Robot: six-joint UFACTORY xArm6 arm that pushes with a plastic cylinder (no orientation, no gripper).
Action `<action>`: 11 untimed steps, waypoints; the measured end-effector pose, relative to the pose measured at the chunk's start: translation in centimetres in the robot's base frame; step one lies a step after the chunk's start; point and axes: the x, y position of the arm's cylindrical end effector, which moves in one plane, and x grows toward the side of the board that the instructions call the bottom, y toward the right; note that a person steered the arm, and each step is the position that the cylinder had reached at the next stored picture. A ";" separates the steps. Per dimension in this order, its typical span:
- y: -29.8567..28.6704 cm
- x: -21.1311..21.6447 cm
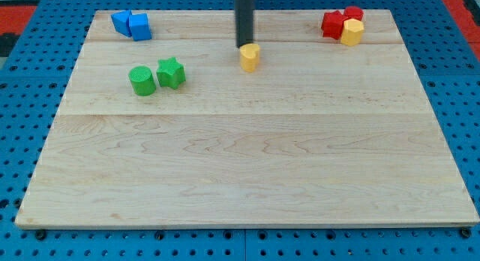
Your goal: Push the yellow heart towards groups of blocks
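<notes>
The yellow heart (250,56) lies near the top middle of the wooden board. My tip (244,45) stands just above it in the view, at its upper left edge, touching or nearly touching it. A green cylinder (142,80) and a green star (171,73) sit together at the view's left. Two blue blocks (131,25) sit together at the top left. Two red blocks (335,22) and a yellow hexagon block (351,31) cluster at the top right.
The wooden board (247,171) lies on a blue pegboard surface (22,103). The board's top edge runs just behind the rod.
</notes>
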 end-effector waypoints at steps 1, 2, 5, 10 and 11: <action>-2.0 -0.4; -6.7 -0.4; -1.5 3.1; 5.7 6.3; 7.0 6.4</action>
